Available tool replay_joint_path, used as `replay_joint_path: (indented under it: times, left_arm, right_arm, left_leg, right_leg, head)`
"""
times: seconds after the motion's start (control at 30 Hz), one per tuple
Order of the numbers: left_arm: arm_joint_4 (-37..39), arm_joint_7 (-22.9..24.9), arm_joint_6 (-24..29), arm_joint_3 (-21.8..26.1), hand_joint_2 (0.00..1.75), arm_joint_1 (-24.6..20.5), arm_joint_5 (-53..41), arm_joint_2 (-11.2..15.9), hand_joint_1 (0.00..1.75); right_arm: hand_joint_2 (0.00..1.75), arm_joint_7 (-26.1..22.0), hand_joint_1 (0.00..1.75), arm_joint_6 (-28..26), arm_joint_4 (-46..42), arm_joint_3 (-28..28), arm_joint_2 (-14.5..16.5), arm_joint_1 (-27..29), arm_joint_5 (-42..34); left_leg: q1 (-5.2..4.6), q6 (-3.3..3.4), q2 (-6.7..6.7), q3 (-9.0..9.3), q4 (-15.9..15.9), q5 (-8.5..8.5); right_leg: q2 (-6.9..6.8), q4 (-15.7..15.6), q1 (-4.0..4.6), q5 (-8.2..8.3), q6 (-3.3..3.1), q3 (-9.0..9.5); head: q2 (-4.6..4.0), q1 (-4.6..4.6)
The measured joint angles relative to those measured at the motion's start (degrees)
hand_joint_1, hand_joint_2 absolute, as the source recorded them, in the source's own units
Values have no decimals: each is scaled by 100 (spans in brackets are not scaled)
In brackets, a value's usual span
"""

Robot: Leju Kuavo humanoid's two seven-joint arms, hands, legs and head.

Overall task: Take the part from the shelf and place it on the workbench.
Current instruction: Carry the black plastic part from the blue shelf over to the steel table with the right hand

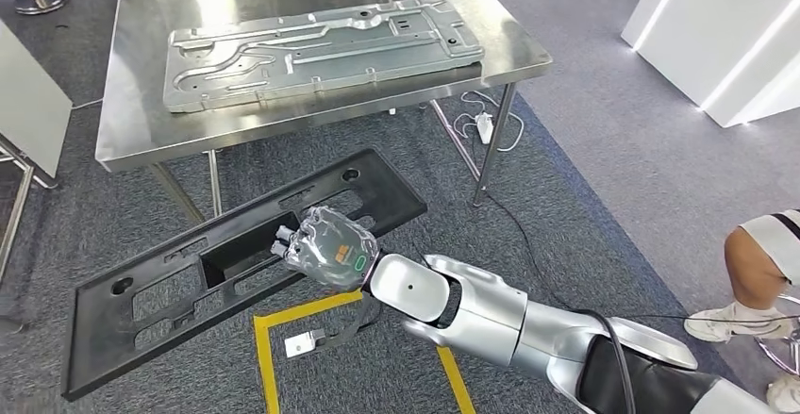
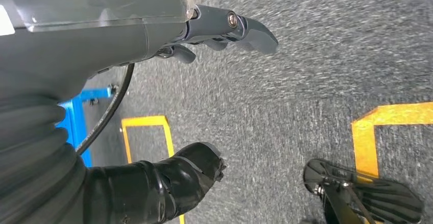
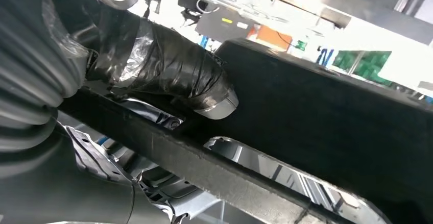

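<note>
- Your right hand (image 1: pixel 325 249) reached forward and left from the silver right arm (image 1: pixel 491 315), its fingers curled through a central cut-out of the black part (image 1: pixel 236 263), gripping it.
- The part hung tilted in the air in front of the steel workbench (image 1: pixel 141 140), above the grey carpet (image 1: pixel 585 207) and the yellow floor marking (image 1: pixel 269 339); it did not touch the bench.
- On the workbench lay a pressed metal panel (image 1: pixel 316 51).
- In the right wrist view, the taped thumb (image 3: pixel 178 76) pressed on the part's underside; the other fingers were hidden behind it.
- Your left hand (image 2: pixel 153 45) hung over the carpet, thumb (image 2: pixel 163 180) and fingers (image 2: pixel 245 30) apart, holding nothing.
- A person's leg (image 1: pixel 759 263) was cut off at the right edge.
</note>
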Motion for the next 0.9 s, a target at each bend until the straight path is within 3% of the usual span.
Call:
replay_joint_path:
  times: [0.03,0.1,0.13,0.17,0.23,0.3,0.33,0.37,0.47,0.53,0.63,0.67,0.8,0.9]
  left_arm:
    - [0,-1,-2,2,175,6,-4,-4,0]
    - [0,-1,-5,9,175,24,-9,-2,0]
    - [1,-2,-11,11,175,36,-10,-7,0]
    - [1,-2,-17,14,175,39,-16,-9,0]
    - [1,-5,-26,20,175,29,-33,-9,0]
    - [0,-9,-28,30,175,8,-53,-3,0]
    - [1,-11,-30,34,175,5,-60,-3,0]
    - [1,-12,-31,37,175,5,-66,-2,0]
    - [0,-14,-31,48,175,19,-82,8,0]
    - [0,-17,-32,57,175,17,-91,10,0]
    - [0,-24,-33,68,175,13,-94,6,0]
    - [0,-31,-33,72,175,13,-95,6,0]
    - [0,-55,-33,96,175,5,-103,6,0]
    - [0,-58,-33,104,175,0,-107,6,0]
  right_arm:
    - [175,-16,175,72,-20,-33,-39,-65,-61]
    - [175,-70,175,176,-55,-124,-112,-199,-165]
    - [175,-98,175,205,-68,-172,-138,-253,-191]
    - [175,-122,175,225,-84,-212,-161,-296,-203]
    - [175,-171,175,242,-118,-247,-185,-334,-186]
    - [175,-258,175,246,-142,-234,-214,-328,-182]
    - [175,-307,175,248,-151,-222,-231,-319,-202]
    - [175,-346,175,248,-162,-211,-249,-315,-229]
    - [175,-369,175,229,-205,-205,-287,-333,-276]
    - [175,-366,175,218,-230,-206,-306,-346,-280]
    - [175,-362,175,210,-249,-206,-332,-354,-283]
    - [175,-362,175,209,-254,-206,-340,-356,-282]
    - [175,-357,175,207,-261,-203,-358,-356,-244]
    - [175,-344,175,195,-260,-179,-359,-351,-163]
  left_leg:
    - [13,-37,-65,-26,-2,14]
    - [45,-115,-186,-66,-17,41]
    - [38,-145,-125,-88,17,17]
    - [26,-170,22,-147,144,-67]
    - [8,-207,429,-412,723,-393]
    - [26,-253,601,-728,1378,-659]
    - [38,-276,624,-776,1478,-651]
    - [53,-295,640,-711,1365,-542]
    - [68,-288,715,-134,298,-87]
    - [57,-237,737,35,-23,-32]
    - [35,-206,722,46,-31,-28]
    - [26,-197,722,46,-31,-31]
    - [6,-147,725,44,-28,-42]
    - [-9,-125,725,42,-24,-43]
  right_leg:
    - [43,-89,5,-8,-10,33]
    - [-99,-150,1,8,-36,71]
    - [-176,-200,-13,27,-68,109]
    - [-258,-256,-26,52,-101,149]
    - [-413,-319,-20,73,-148,198]
    - [-551,-317,-8,62,-153,201]
    - [-610,-310,-9,52,-145,200]
    - [-656,-298,-13,39,-130,201]
    - [-756,-213,-15,-28,-49,191]
    - [-773,-156,18,-71,-36,172]
    - [-768,-161,29,-74,-115,178]
    - [-769,-175,24,-68,-111,185]
    - [-767,-220,9,-38,-65,199]
    - [-767,-227,-6,-30,5,199]
  head:
    - [0,1]
    - [1,3]
    - [0,0]
    - [0,-8]
    - [-1,-23]
    - [0,-27]
    - [0,-26]
    - [0,-27]
    - [0,-26]
    - [0,-20]
    - [0,-13]
    - [0,-13]
    - [0,-14]
    - [0,-14]
